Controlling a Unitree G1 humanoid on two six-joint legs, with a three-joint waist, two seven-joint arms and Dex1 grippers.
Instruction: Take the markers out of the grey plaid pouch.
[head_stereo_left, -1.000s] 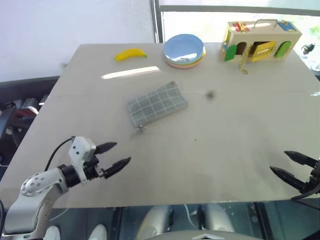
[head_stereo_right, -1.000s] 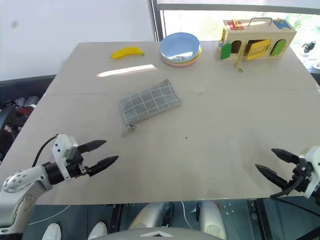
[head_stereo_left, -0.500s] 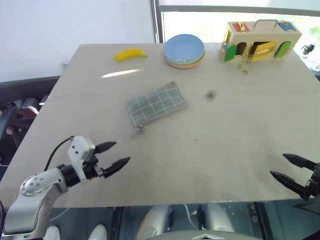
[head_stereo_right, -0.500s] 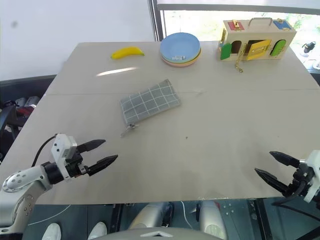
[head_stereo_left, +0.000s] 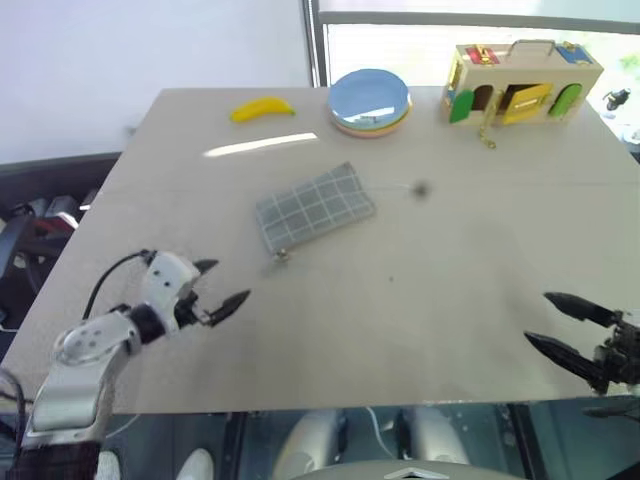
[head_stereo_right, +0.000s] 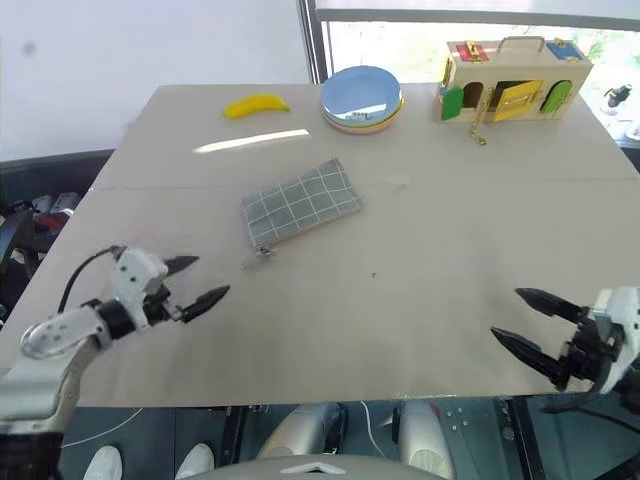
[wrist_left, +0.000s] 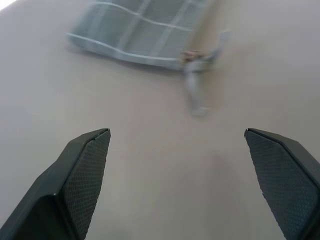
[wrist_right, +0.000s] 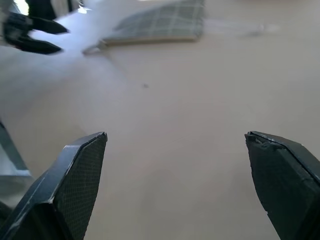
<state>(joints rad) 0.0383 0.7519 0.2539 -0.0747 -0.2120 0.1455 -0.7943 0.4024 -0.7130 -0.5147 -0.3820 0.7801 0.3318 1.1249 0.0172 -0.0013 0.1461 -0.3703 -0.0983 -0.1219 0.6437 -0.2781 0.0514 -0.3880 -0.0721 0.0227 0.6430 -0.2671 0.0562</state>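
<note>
The grey plaid pouch (head_stereo_left: 313, 207) lies flat and zipped near the table's middle, its small zipper pull (head_stereo_left: 278, 258) trailing toward me. The markers are hidden. My left gripper (head_stereo_left: 228, 282) hovers open and empty over the table, a short way in front of and left of the pull, pointing at it; the left wrist view shows the pouch (wrist_left: 140, 30) and pull (wrist_left: 197, 75) beyond the spread fingers. My right gripper (head_stereo_left: 537, 318) is open and empty near the front right edge, aimed left across the table toward the pouch (wrist_right: 160, 22).
Along the far side of the tan table (head_stereo_left: 450, 260) sit a yellow banana (head_stereo_left: 262, 108), a stack of plates (head_stereo_left: 369, 100) and a wooden latch box (head_stereo_left: 523, 80). Bare tabletop stretches between both grippers and the pouch.
My left gripper has moved forward toward the zipper pull and rolled at the wrist. My right gripper has shifted left, further over the table. The pouch has not moved.
</note>
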